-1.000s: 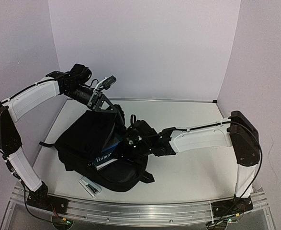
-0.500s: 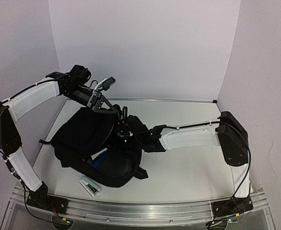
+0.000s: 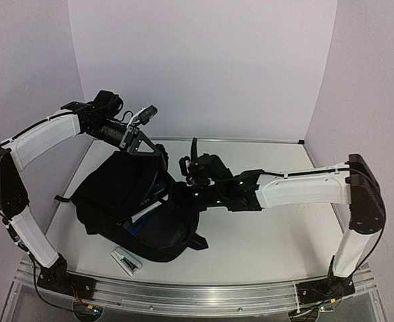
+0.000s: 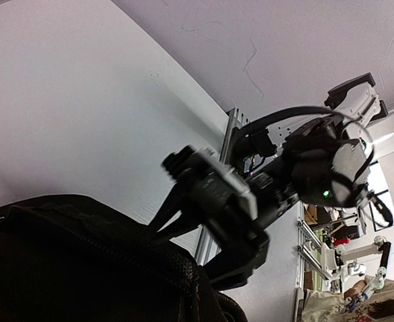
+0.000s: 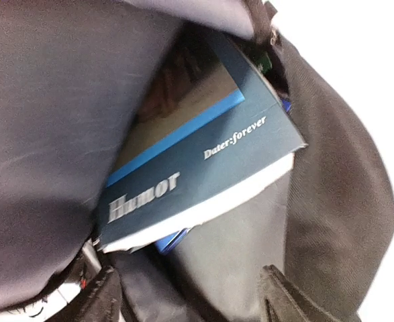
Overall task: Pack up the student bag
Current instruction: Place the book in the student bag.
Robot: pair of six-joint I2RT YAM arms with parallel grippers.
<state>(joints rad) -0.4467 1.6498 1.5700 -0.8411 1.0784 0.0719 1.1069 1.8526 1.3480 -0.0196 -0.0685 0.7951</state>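
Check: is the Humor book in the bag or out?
Partly in: the book lies in the student bag's open mouth, one end under fabric, cover showing.

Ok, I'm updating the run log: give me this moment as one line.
left tool: shut on bag top, holds it up | right tool: open, empty, by bag mouth | book: partly inside bag

Bright even light, blurred wrist views

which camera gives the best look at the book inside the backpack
The right wrist view: the book fills the frame, its cover lettering readable inside the student bag. The top external view shows only a thin sliver of the book in the bag's opening. The left wrist view shows none of the book.
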